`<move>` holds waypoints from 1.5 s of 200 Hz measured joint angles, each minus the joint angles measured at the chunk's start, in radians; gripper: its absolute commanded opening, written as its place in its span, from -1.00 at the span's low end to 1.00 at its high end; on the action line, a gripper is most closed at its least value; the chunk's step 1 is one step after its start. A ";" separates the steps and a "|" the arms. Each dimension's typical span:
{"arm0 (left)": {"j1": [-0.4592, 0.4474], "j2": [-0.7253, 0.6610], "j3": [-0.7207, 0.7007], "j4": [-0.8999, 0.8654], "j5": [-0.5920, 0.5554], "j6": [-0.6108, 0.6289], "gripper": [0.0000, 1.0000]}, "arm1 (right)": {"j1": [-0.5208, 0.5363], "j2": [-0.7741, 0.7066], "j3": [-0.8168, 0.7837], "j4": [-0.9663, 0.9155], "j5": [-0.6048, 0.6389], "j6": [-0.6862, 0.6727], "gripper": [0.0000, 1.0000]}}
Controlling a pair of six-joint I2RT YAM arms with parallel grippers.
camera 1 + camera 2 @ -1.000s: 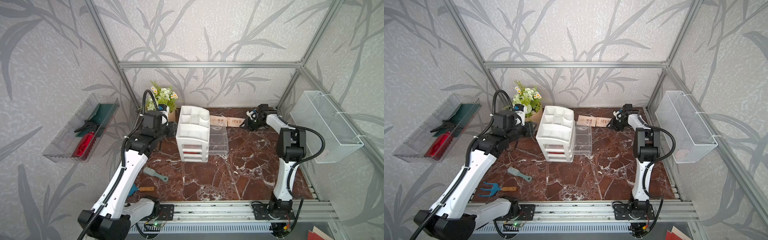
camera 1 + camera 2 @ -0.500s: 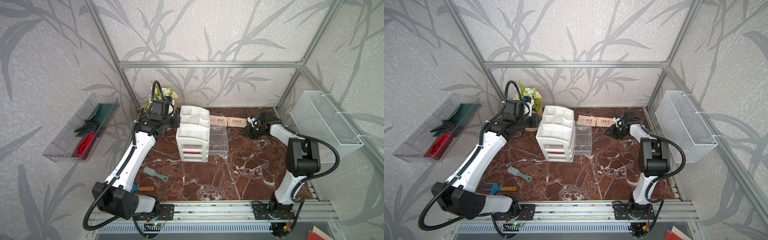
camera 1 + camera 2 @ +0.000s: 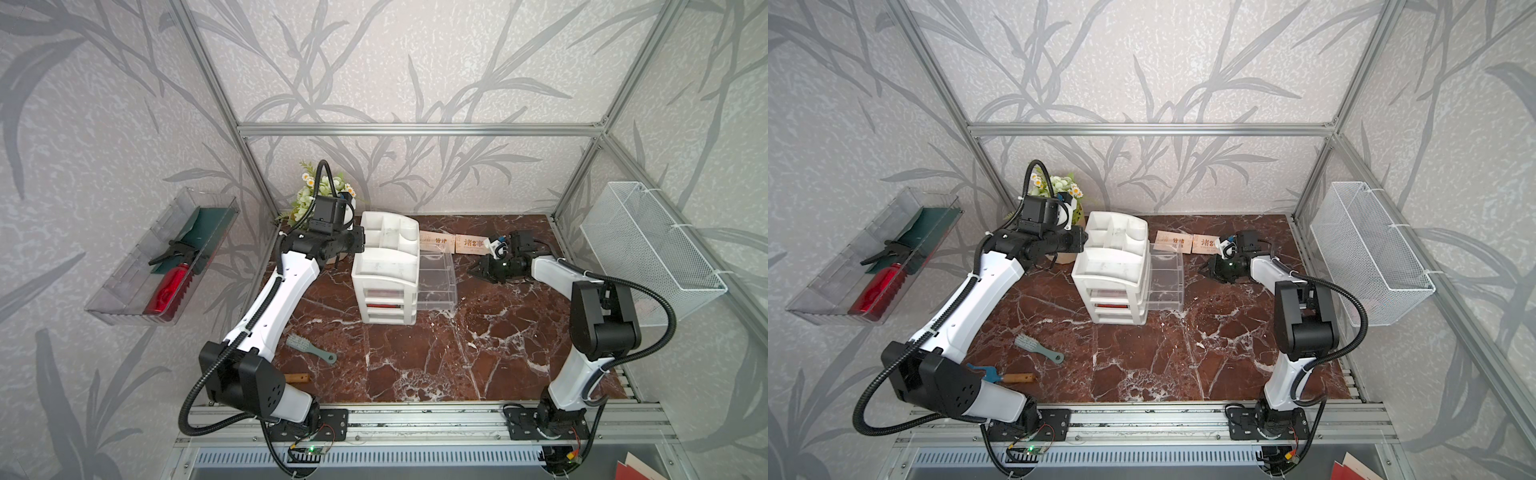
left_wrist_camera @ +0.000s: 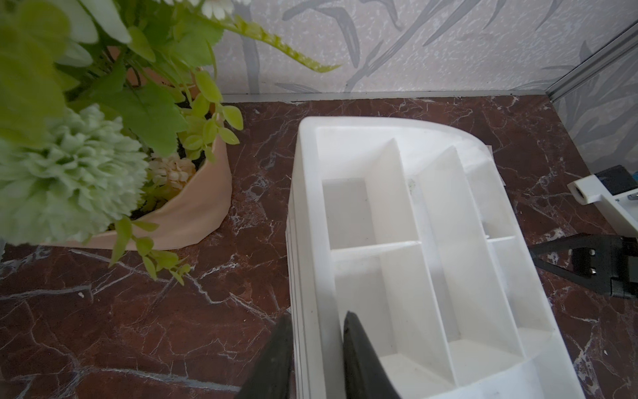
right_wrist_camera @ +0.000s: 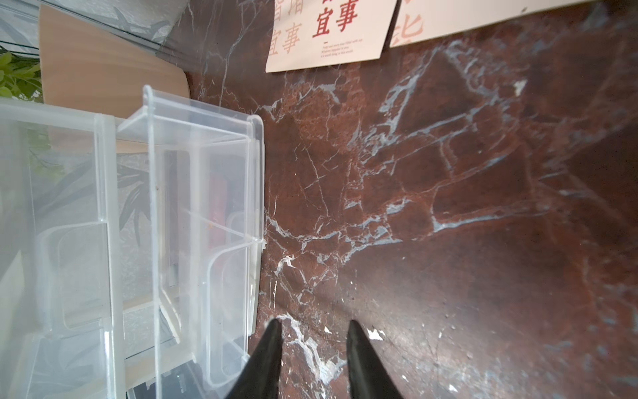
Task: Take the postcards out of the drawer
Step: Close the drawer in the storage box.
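Two cream postcards (image 3: 436,241) (image 3: 471,243) with red characters lie on the marble behind the pulled-out clear drawer (image 3: 436,270); the right wrist view shows their edges (image 5: 331,31) (image 5: 448,17). A red card (image 5: 217,203) shows through the clear plastic; which drawer holds it I cannot tell. My left gripper (image 4: 316,317) (image 3: 359,245) is closing on the left wall of the white organizer (image 3: 386,266). My right gripper (image 5: 312,324) (image 3: 473,270) hovers open and empty over bare marble, just right of the drawer's front.
A flower pot (image 3: 324,195) stands behind the left gripper, close to the organizer. A grey brush (image 3: 309,349) and a blue hand rake (image 3: 1000,376) lie front left. A wall tray with a red bottle (image 3: 166,286) hangs left, and a wire basket (image 3: 648,249) hangs right.
The left arm swung back to the organizer's left wall and its jaws are closing on it. The right gripper drew away from the cream cards toward the drawer front.
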 measured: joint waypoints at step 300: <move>-0.082 0.048 0.037 -0.010 -0.158 -0.039 -0.82 | 0.273 0.001 0.050 0.046 0.012 0.064 -0.34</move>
